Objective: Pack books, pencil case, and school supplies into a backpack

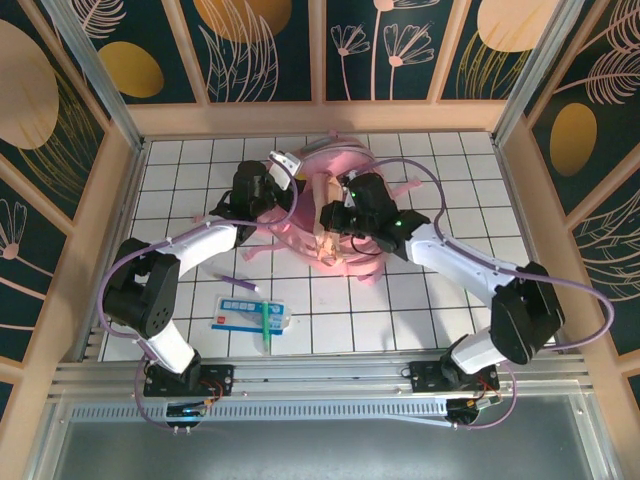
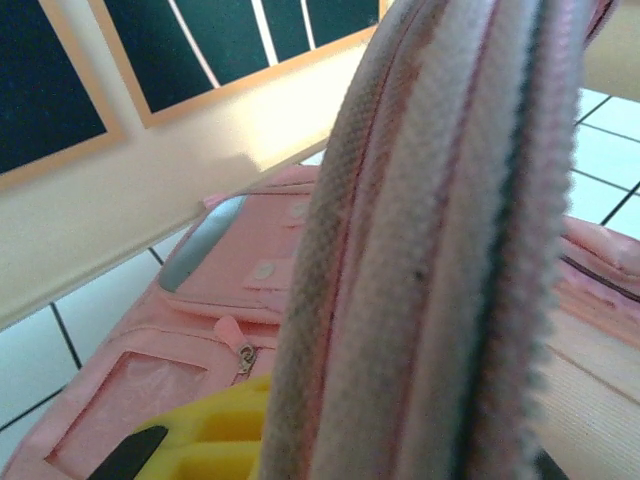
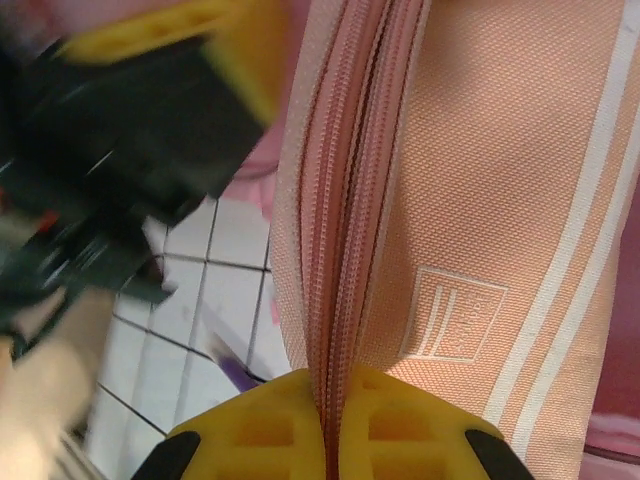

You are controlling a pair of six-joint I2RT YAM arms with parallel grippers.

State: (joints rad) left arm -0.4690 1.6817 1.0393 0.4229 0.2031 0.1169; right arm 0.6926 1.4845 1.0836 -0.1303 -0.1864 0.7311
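The glossy pink backpack lies at the back middle of the tiled table. My left gripper is shut on its zippered opening edge, which runs up between the jaws in the left wrist view; one yellow finger shows beside it. My right gripper is shut on the zipper seam of the peach-pink pencil case, held over the backpack's mouth. The white-and-blue packet and green pen lie near the front. The books are out of view.
A purple pen lies on the tiles just behind the packet. Pink straps trail off the backpack toward the front. Wooden walls close the table on the left, right and back.
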